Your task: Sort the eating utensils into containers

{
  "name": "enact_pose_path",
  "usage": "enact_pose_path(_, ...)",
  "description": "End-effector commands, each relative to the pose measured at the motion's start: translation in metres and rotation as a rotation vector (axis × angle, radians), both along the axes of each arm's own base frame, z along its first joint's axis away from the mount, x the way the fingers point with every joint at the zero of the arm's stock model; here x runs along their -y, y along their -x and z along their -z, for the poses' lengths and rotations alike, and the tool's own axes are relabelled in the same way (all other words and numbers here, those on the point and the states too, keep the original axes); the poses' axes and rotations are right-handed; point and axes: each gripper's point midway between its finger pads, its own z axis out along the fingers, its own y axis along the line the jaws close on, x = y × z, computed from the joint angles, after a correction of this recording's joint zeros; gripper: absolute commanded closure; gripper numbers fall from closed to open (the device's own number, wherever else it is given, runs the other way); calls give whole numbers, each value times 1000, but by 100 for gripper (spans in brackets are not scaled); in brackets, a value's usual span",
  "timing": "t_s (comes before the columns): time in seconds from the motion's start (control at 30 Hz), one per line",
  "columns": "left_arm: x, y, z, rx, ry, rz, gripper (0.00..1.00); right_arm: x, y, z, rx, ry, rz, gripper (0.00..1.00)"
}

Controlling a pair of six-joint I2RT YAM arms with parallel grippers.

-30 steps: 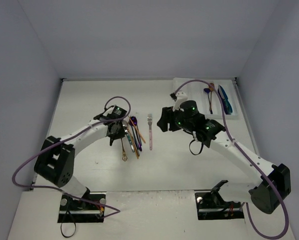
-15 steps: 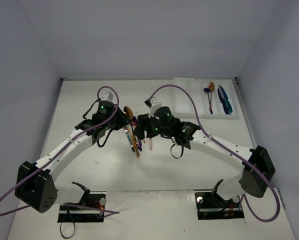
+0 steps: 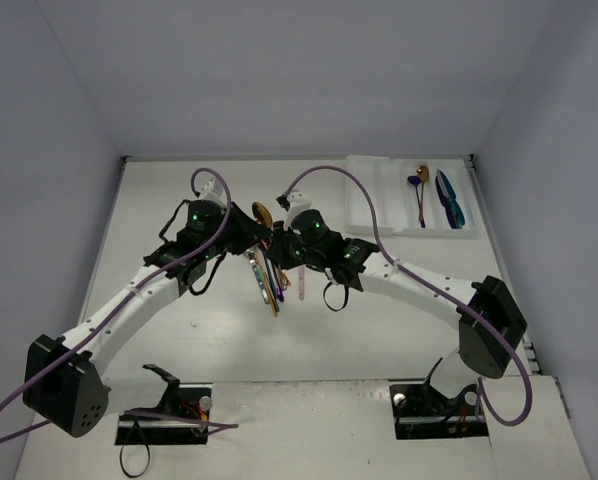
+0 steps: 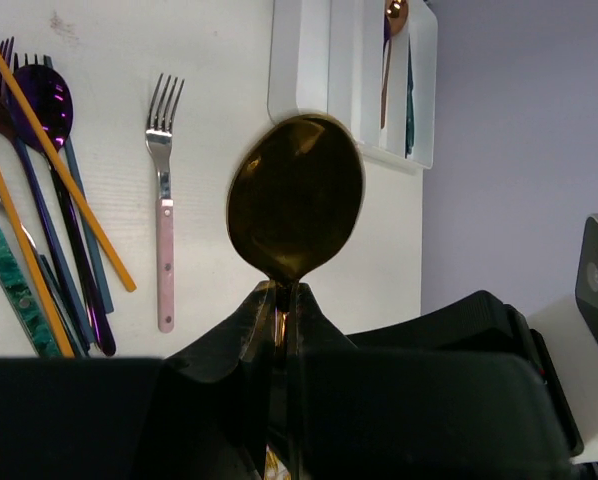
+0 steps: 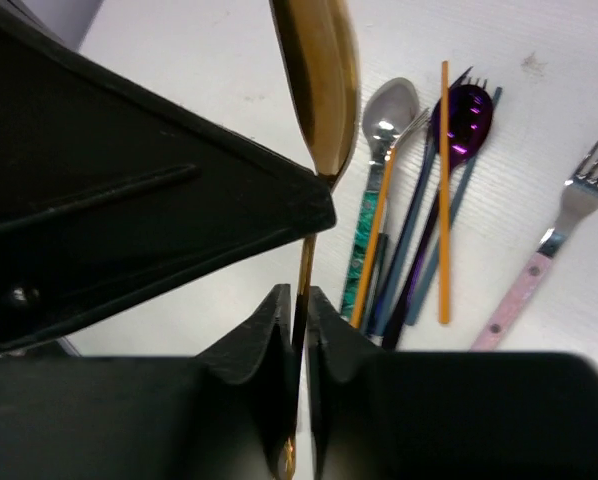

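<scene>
The gold spoon (image 4: 295, 200) is up in the air, to the left of the white tray (image 3: 364, 205) and well apart from it. Both arms have it. The left gripper (image 4: 279, 300) is shut tight on the thin neck just under the bowl. The right gripper (image 5: 297, 310) is shut on the long handle lower down.

I think the spoon is light, hard and stiff, so it will not bend. It is shiny and smooth, so it could slip or spin if it is only pinched a little. The flat handle is the best place to hold it, not the round bowl. One gripper should let go only when the other has it firmly.

The other forks, spoons and sticks lie in a pile (image 3: 267, 282) on the table (image 3: 179, 200), further left of the tray, with the pink fork (image 4: 165, 250) just on the tray side of the pile.

A second ago the left gripper was down at the pile and the right gripper was close to the tray. Now both have come together left of the tray, and the spoon is lifted up. The pieces in the tray have not moved.
</scene>
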Motion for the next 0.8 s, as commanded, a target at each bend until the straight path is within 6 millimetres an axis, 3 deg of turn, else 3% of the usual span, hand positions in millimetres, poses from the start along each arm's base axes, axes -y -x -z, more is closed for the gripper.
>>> enact_pose_path(0.0,3,-5,-34,109,59,7,100,2,-27,-49,140,-72,78,100)
enact_pose_path(0.07,-4,-4,-22,81,9,-10,94,11,-35,-48,147,-63,107,100)
enact_pose_path(0.1,-9,-4,-16,74,-23,-18,86,17,-40,-47,148,-56,124,100)
enact_pose_path(0.2,-27,-1,3,42,-138,-56,46,44,-58,-36,134,5,189,100)
enact_pose_path(0.3,-55,0,15,31,-263,-122,28,87,-88,-28,140,93,294,100)
enact_pose_path(0.43,-88,8,31,9,-431,-161,23,151,-129,-16,158,263,417,100)
enact_pose_path(0.53,-101,16,43,-14,-525,-150,23,215,-167,-9,168,390,558,100)
enact_pose_path(0.63,-106,25,59,-51,-571,-121,22,294,-203,5,138,528,703,100)
enact_pose_path(0.67,-105,26,60,-54,-568,-113,22,301,-205,6,140,549,713,100)
enact_pose_path(0.73,-102,32,71,-82,-555,-85,22,345,-229,18,115,619,794,100)
enact_pose_path(0.77,-101,34,73,-89,-553,-78,22,354,-235,22,110,642,802,100)
